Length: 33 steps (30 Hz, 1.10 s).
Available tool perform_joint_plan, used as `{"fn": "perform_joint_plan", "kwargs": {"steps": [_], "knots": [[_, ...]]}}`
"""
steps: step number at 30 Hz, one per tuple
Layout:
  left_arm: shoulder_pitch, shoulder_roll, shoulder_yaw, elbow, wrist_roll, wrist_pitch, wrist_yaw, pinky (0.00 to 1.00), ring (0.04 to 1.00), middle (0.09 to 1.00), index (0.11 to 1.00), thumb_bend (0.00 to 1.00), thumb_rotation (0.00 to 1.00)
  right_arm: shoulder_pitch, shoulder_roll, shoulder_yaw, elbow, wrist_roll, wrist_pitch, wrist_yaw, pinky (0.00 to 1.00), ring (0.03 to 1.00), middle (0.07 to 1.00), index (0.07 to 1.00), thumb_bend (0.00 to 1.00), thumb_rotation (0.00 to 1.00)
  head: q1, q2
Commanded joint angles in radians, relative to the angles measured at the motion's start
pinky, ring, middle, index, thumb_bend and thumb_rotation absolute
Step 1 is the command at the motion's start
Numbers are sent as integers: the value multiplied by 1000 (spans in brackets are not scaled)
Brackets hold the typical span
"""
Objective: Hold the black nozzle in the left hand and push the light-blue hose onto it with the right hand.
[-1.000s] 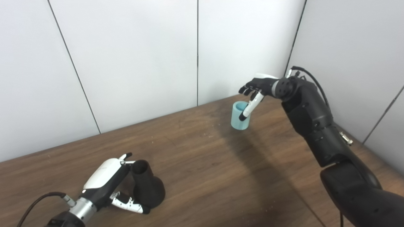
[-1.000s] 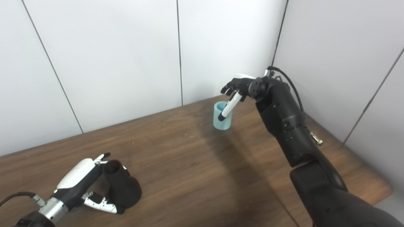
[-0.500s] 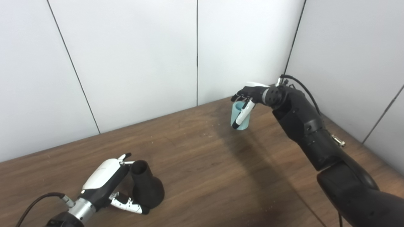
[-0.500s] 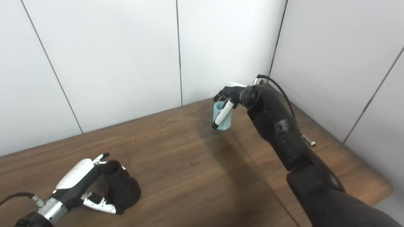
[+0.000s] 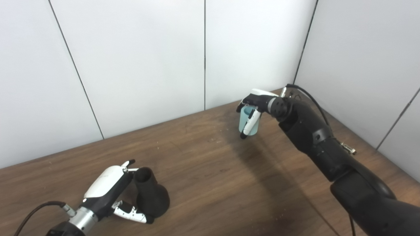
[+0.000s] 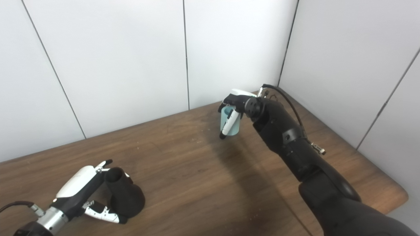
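Right hand [image 5: 254,102] closing around cylindrical light-blue hose [image 5: 247,122]

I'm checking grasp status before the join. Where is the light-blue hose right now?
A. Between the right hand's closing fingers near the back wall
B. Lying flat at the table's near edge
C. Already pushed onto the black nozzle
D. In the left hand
A: the right hand is closing around the hose at the far side of the table, well apart from the nozzle that the left hand grips.
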Motion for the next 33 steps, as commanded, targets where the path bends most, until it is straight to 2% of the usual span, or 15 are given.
{"fn": "perform_joint_plan", "kwargs": {"steps": [1, 16, 19, 22, 27, 29, 31, 33], "knots": [[52, 72, -16, 35, 67, 73, -83, 1000, 578, 459, 501, 525, 0, -30, -48, 9, -22, 1, -27, -23, 615, 686, 710, 712, 817, 2, 0, 0], [59, 81, -15, 35, 57, 60, -82, 1000, 578, 460, 501, 525, 0, -47, -83, 86, -14, -18, -32, -8, 611, 709, 719, 702, 808, 0, 1, 10], [57, 83, -15, 34, 52, 58, -87, 1000, 577, 458, 502, 525, 0, -58, -89, 109, -3, -31, -53, -18, 582, 629, 693, 641, 747, 0, 1, 10], [55, 84, -17, 32, 52, 60, -89, 1000, 578, 458, 502, 525, 0, -64, -96, 119, -1, -34, -60, -22, 566, 619, 689, 623, 718, 0, -1, 14], [55, 84, -16, 29, 53, 61, -90, 1000, 574, 459, 502, 525, 0, -57, -92, 96, -9, -13, -64, -51, 538, 605, 659, 594, 692, 0, 3, 17], [56, 83, -16, 27, 53, 61, -90, 1000, 578, 459, 502, 525, 0, -50, -89, 84, -14, -5, -66, -67, 505, 568, 622, 513, 545, 86, 3, 18], [57, 83, -16, 27, 53, 61, -90, 1000, 583, 459, 502, 525, 0, -43, -86, 72, -19, 2, -76, -90, 469, 481, 543, 471, 522, 17, 6, 20], [56, 83, -16, 28, 53, 60, -89, 1000, 584, 459, 502, 525, 0, -39, -83, 64, -20, 5, -88, -112, 449, 468, 518, 461, 519, 4, 8, 21]]}}
